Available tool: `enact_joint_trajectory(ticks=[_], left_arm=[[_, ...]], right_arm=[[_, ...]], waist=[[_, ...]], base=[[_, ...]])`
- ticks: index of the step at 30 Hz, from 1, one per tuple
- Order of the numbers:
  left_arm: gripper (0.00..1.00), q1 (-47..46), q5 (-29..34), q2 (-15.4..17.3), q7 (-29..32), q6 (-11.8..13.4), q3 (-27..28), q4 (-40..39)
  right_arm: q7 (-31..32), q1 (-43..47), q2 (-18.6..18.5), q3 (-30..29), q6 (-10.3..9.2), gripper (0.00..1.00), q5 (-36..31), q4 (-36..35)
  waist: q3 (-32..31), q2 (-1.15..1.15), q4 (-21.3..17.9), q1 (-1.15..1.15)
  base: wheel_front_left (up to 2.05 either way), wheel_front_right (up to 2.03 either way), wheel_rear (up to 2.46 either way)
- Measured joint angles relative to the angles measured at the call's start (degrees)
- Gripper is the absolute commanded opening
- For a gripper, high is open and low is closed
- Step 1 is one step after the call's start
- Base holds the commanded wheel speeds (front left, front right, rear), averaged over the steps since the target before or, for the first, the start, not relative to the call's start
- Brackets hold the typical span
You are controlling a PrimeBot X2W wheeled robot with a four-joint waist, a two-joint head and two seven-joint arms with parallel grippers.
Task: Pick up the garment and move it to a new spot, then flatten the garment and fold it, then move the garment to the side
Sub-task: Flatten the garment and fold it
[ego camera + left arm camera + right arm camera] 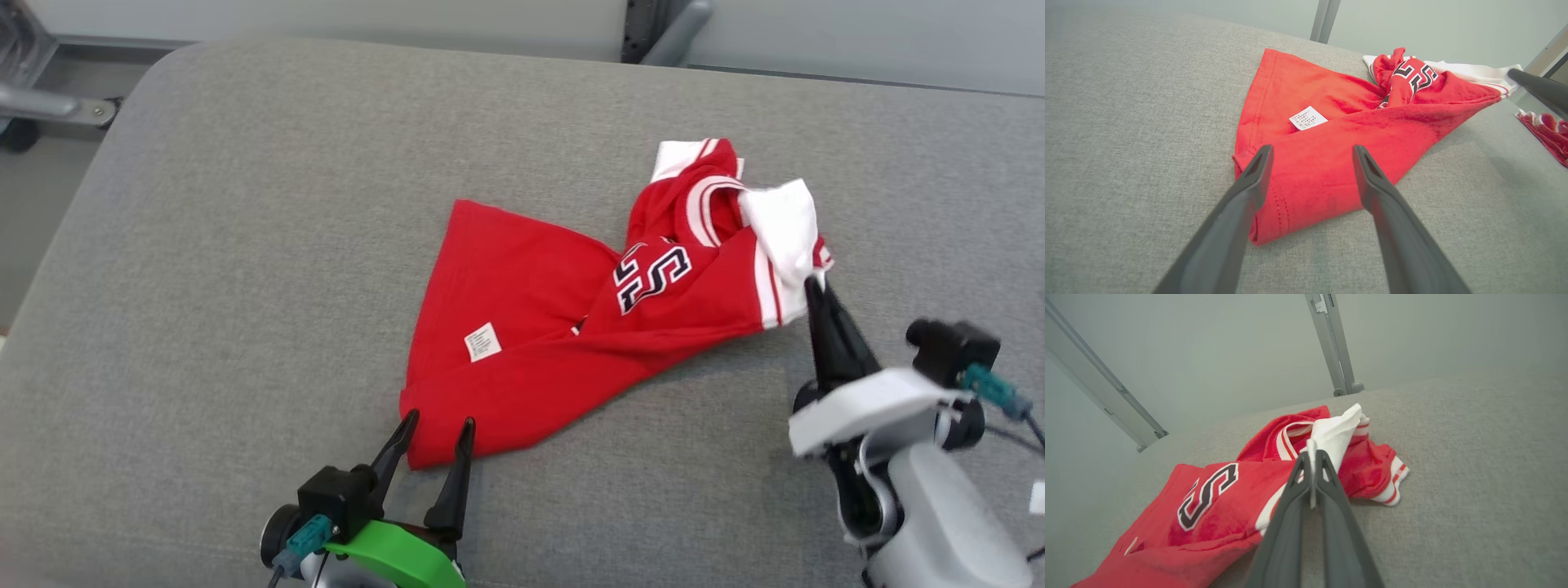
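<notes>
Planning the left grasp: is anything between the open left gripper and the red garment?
Nothing visible. The open left gripper frames a near corner of the garment; the right gripper is shut on its white part.

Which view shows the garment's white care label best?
Left wrist view: the care label lies close, facing the camera, on the garment. Head view shows it smaller; in the right wrist view a pale sliver may be it.
</notes>
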Motion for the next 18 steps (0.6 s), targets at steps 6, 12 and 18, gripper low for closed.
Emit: enact_joint_trajectory(ticks=[6,12,18], left_arm=[[1.00,0.5,0.8,0.0,0.0,-0.1,1.3,1.0],[1.00,1.0,2.1,0.0,0.0,-0.1,4.2,2.2],[1.00,2.1,3.5,0.0,0.0,-0.1,8.4,2.4]], right_arm=[[0.0,16.3,5.4,-3.9,-0.01,0.20,-3.0,-7.7],[0.0,23.6,7.1,-3.1,0.00,1.00,-4.3,-10.8],[0.0,27.9,6.9,-4.7,0.00,1.00,-5.4,-15.3]], waist=[[-1.9,0.00,-6.2,0.00],[-3.6,0.00,-11.2,0.00],[-6.0,0.00,-13.6,0.00]], base=[[0.00,0.00,0.00],[0.00,0.00,0.00],[0.00,0.00,0.00]])
